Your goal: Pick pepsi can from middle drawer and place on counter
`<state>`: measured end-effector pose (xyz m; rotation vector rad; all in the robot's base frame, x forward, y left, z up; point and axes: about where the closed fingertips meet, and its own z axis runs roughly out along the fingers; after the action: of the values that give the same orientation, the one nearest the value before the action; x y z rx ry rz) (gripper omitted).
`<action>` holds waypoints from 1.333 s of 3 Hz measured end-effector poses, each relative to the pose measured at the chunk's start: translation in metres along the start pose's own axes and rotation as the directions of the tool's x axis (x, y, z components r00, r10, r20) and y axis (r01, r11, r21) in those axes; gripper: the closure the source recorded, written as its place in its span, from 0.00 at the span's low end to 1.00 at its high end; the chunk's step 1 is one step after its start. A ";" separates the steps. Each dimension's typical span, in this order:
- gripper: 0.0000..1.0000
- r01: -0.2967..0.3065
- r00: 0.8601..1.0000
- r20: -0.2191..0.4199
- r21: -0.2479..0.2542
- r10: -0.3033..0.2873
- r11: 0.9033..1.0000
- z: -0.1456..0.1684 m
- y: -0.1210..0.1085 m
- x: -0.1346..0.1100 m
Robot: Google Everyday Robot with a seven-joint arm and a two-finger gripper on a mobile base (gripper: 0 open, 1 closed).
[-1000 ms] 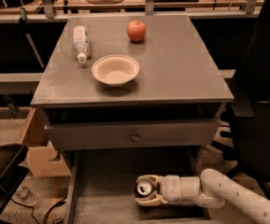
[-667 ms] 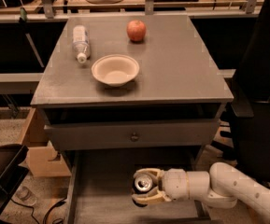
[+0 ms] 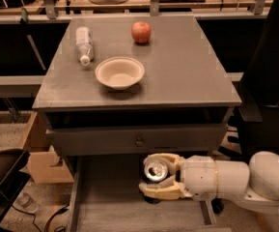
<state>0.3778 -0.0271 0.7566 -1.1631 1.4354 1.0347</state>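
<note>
The robot's cream-coloured two-finger jaws sit low at the front of the cabinet, reaching in from the right on a thick white arm [image 3: 235, 180] over the wide, shallow grey middle drawer [image 3: 115, 211], which is pulled out. They are clenched on the small dark pepsi can with a silver top and pull tab [image 3: 156, 170]: one finger [image 3: 164, 157] curves round the far side of the can and the other lies along its near side, both touching it. The can is held upright just in front of the closed grey drawer front with a round knob [image 3: 139, 141] (its silver top faces the camera). Its base is well above the drawer floor. Above, the broad flat grey table [image 3: 187, 76] carries three things: a shallow cream bowl [image 3: 119, 73] near the middle, a clear plastic water bottle [image 3: 84, 44] lying on its side at the back left, and a red apple [image 3: 141, 32] at the back, well apart from the bowl. A brown cardboard box [image 3: 40, 158] sits on the floor left of the cabinet.
</note>
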 end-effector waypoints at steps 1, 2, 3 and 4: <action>1.00 -0.031 0.998 -0.058 0.096 0.037 0.995 -0.014 -0.010 -0.058; 1.00 -0.053 0.992 -0.109 0.155 0.070 0.986 -0.024 -0.016 -0.071; 1.00 -0.053 0.992 -0.109 0.155 0.070 0.986 -0.024 -0.016 -0.071; 1.00 -0.052 0.991 -0.109 0.178 0.072 0.983 -0.031 -0.033 -0.084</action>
<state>0.4097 -0.0509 0.8431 -1.0706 1.6288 0.8757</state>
